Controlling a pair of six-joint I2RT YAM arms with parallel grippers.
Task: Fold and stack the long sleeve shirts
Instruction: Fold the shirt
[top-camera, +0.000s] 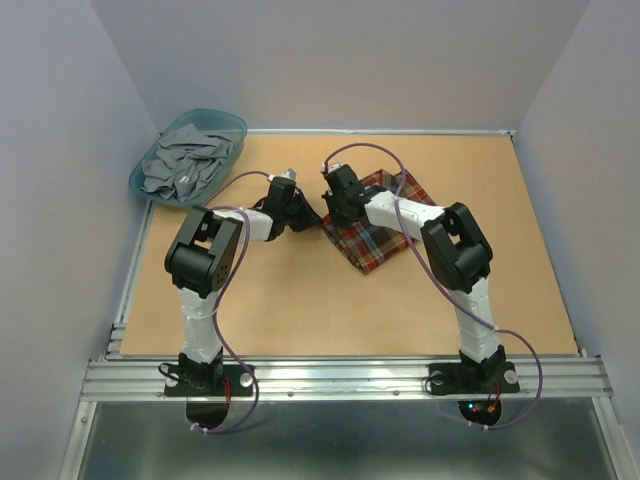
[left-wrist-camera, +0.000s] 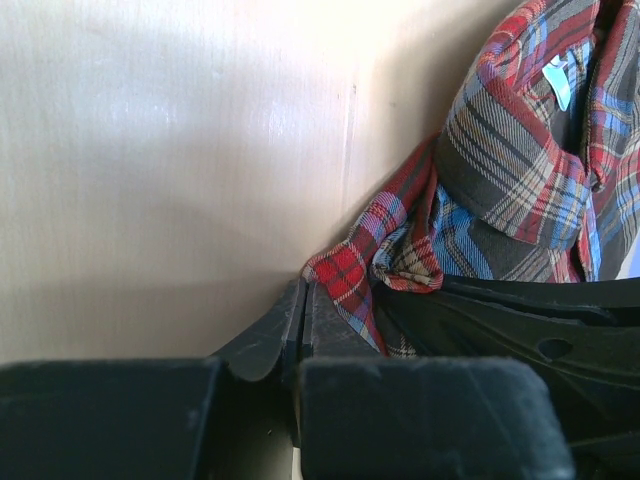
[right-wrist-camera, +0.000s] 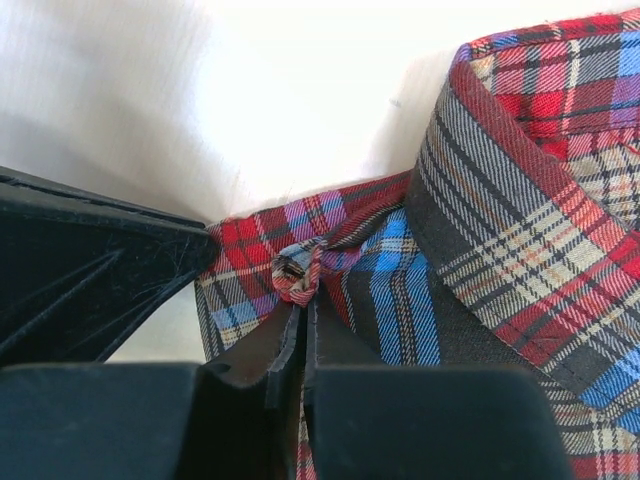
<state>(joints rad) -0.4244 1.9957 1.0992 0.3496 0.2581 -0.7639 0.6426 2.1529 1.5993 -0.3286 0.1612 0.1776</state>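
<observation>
Plaid flannel shirt, rumpled square on smooth wooden table, right gripper pinching a bunched fold, left gripper pressed together against shirt edge, pinch unconfirmed.

Top external view: fixed above and behind my bases, looking down and forward over the whole table, from well back. Left wrist view: mounted behind my left gripper, looking along it, very near. Right wrist view: likewise behind my right gripper. All three share the plaid shirt at its collar corner.
</observation>
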